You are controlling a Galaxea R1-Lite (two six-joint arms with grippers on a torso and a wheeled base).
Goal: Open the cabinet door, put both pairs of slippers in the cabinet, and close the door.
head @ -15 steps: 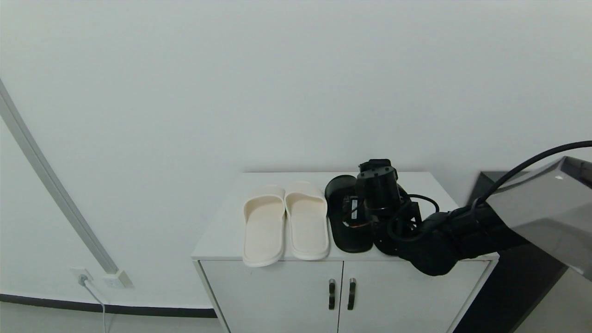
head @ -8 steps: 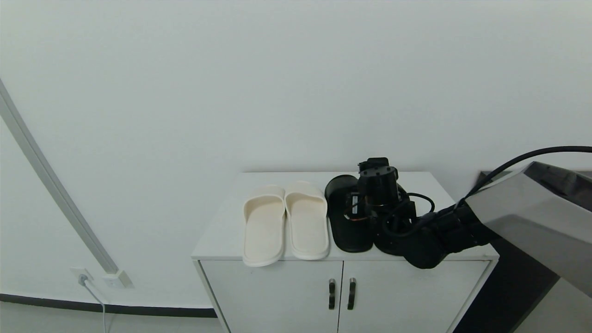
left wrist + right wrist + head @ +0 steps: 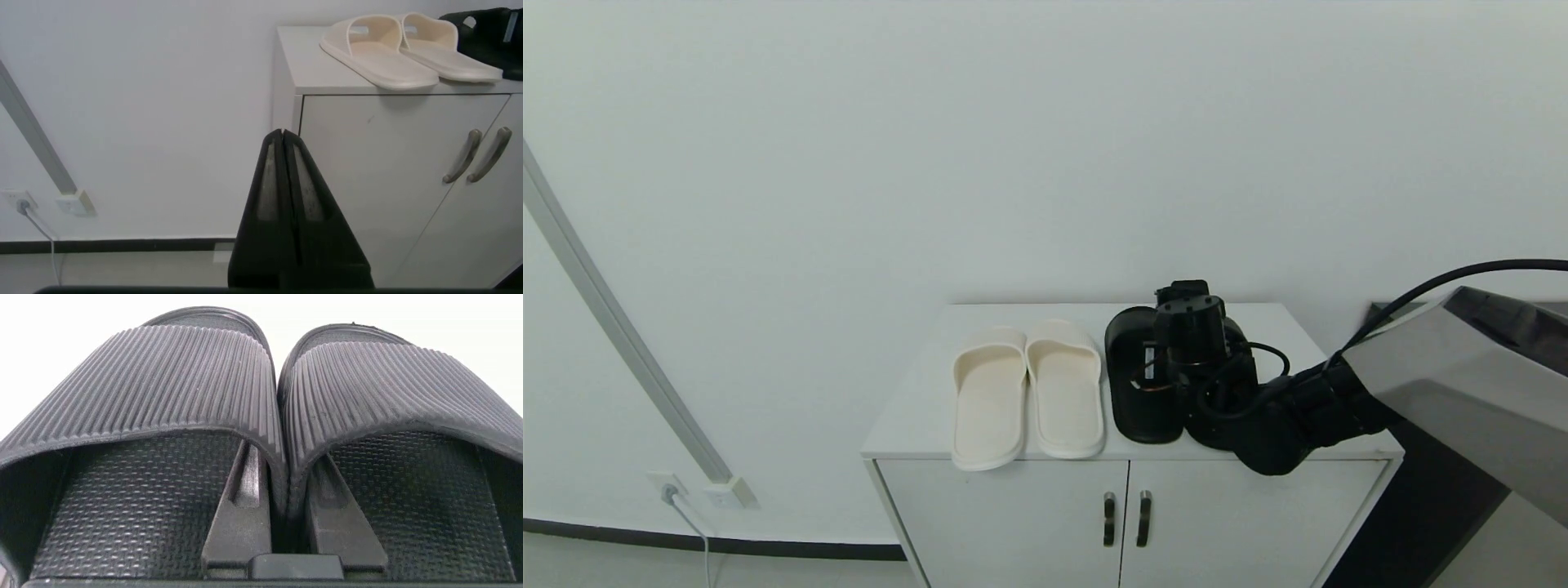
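Note:
On top of the white cabinet (image 3: 907,416) lie a cream pair of slippers (image 3: 1027,392) and, to their right, a black pair (image 3: 1143,408). My right gripper (image 3: 1176,367) is at the black pair. In the right wrist view one finger (image 3: 241,506) sits inside each black slipper (image 3: 180,376), and the two inner walls are pinched together between them. Both cabinet doors (image 3: 1013,523) are closed, with their handles (image 3: 1125,518) side by side. My left gripper (image 3: 283,135) is shut on nothing, low and left of the cabinet (image 3: 368,163), whose cream slippers (image 3: 409,49) show above it.
The cabinet stands against a white wall. A wall socket with a plugged cable (image 3: 670,492) and a slanted grey strip (image 3: 613,327) are at the left. A dark unit (image 3: 1421,506) stands right of the cabinet.
My right arm pushed a little forward over the black pair. The left black slipper then shifted right against its mate as the fingers closed.

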